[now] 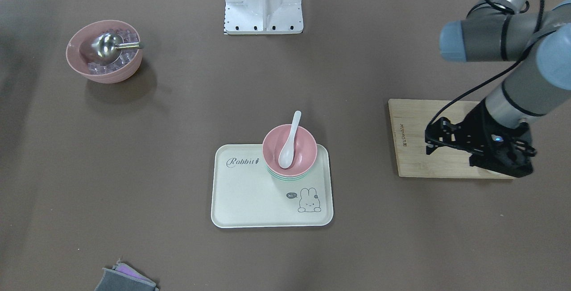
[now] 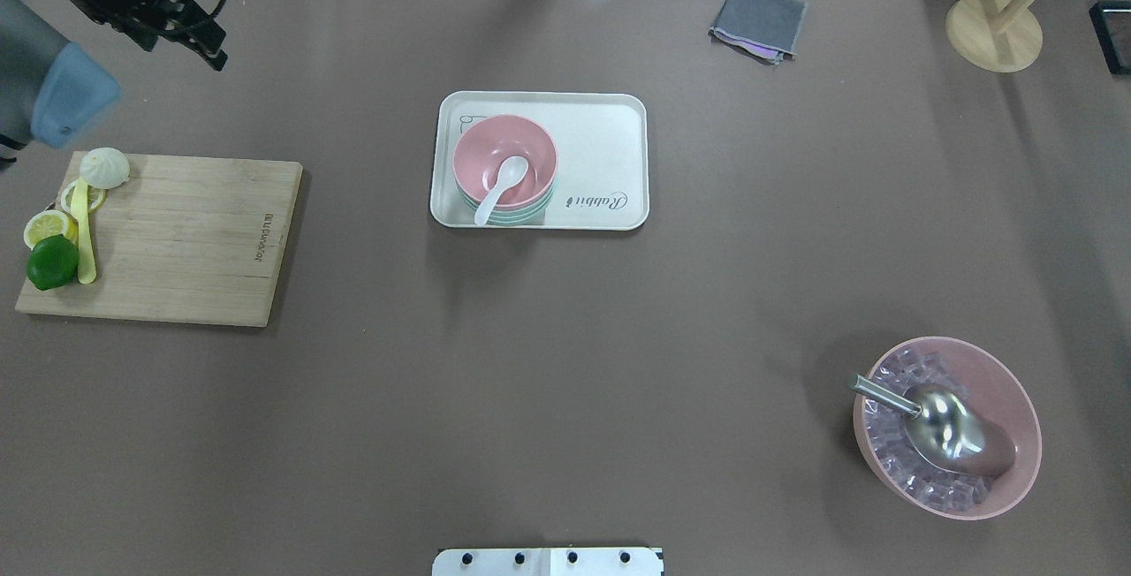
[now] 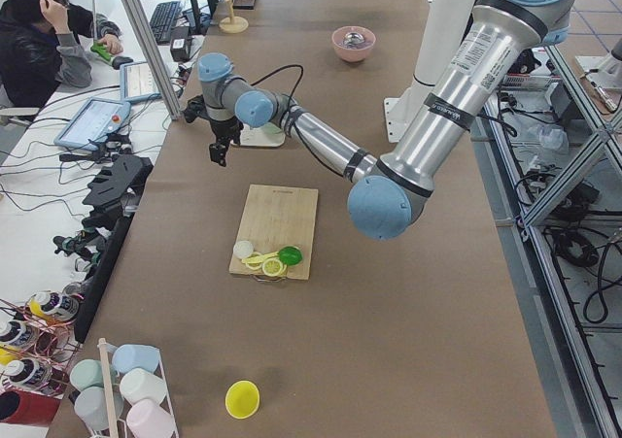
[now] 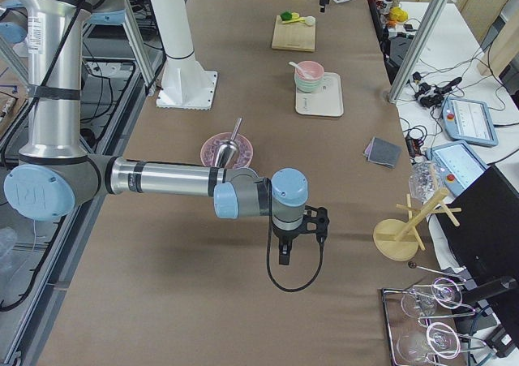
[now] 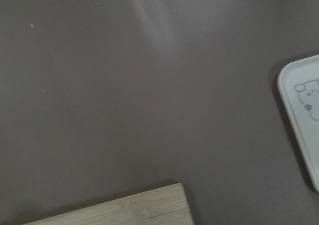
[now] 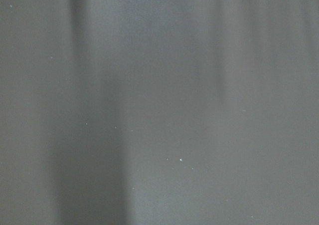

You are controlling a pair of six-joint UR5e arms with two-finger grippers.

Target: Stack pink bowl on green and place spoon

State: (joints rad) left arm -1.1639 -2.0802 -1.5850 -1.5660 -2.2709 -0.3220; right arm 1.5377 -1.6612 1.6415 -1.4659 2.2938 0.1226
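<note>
Pink bowl (image 1: 306, 147) on "Rabbit" tray (image 1: 250, 195)

Tray (image 1: 250, 193): script "Rabbit" near one corner; "hi" in dark speech bubble beside rabbit drawing (reads upside down in overhead view). Board (image 1: 415, 152): mark along edge, too small to read.

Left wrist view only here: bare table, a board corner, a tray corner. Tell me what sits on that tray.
Observer: A pink bowl nested on a green bowl, toward one end of the tray.
Operator: Report the spoon.
Observer: The spoon lies in the pink bowl, with its handle over the rim.
Operator: Say what the left tool holds.
Observer: Nothing. The left tool hangs over bare table beyond the board, apart from the tray.
</note>
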